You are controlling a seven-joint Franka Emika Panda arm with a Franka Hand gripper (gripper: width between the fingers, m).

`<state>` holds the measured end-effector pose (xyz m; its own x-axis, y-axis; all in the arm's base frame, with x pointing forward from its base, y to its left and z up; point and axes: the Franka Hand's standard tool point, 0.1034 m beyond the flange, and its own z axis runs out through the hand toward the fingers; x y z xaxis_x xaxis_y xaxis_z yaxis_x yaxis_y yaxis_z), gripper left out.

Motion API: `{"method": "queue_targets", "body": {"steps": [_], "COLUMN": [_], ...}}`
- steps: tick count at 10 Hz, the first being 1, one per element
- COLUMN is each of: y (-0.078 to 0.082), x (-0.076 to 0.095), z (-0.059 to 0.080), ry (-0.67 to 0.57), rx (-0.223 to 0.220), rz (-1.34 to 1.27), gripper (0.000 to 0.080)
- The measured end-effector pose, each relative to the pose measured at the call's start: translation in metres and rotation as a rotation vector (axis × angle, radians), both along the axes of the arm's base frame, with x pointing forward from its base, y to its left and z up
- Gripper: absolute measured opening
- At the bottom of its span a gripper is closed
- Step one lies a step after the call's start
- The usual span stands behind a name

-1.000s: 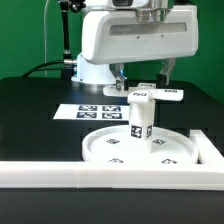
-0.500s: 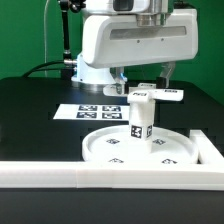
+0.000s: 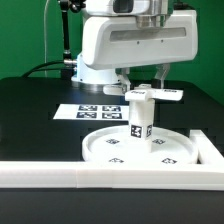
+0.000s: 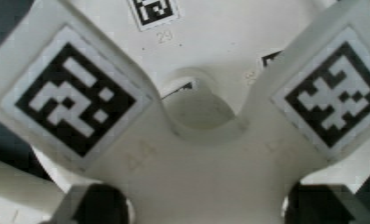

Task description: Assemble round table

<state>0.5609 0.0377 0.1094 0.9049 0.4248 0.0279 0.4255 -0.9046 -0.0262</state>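
Above cross-shaped piece [image 3: 157, 94], gripper [image 3: 143, 82] vertical.

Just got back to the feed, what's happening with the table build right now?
The arm's gripper is down over the cross-shaped piece, fingers on either side of it. That piece sits on top of the cylinder post, which stands upright on the round disc. The marker board lies behind, untouched.

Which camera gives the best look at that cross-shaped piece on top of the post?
The wrist view: the cross-shaped piece fills it, showing its tags and solid center. The exterior view shows the same piece small and edge-on atop the post, partly hidden by the arm.
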Motion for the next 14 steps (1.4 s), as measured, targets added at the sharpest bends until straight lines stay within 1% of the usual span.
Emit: {"method": "queue_targets", "body": {"steps": [4,7,8,11,12,14], "y": [0.0001,-0.0002,-0.0018,-0.0034,-0.0040,-0.0019], "x": [0.0000,0.0000,0.0011,0.0014,0.0011,0.0010], "z": [0.0000,-0.0002,-0.0005,-0.0013,-0.0015,-0.0017], "ry": [0.000,0.003,0.001,0.013,0.026,0.042], "rx": [0.001,0.006,0.037,0.107,0.136,0.149], "rz": [-0.011,-0.102,-0.280,-0.654,-0.810,-1.063], "gripper": [0.0436,0.0437,0.0438,0.0438,0.0438,0.0438]}}
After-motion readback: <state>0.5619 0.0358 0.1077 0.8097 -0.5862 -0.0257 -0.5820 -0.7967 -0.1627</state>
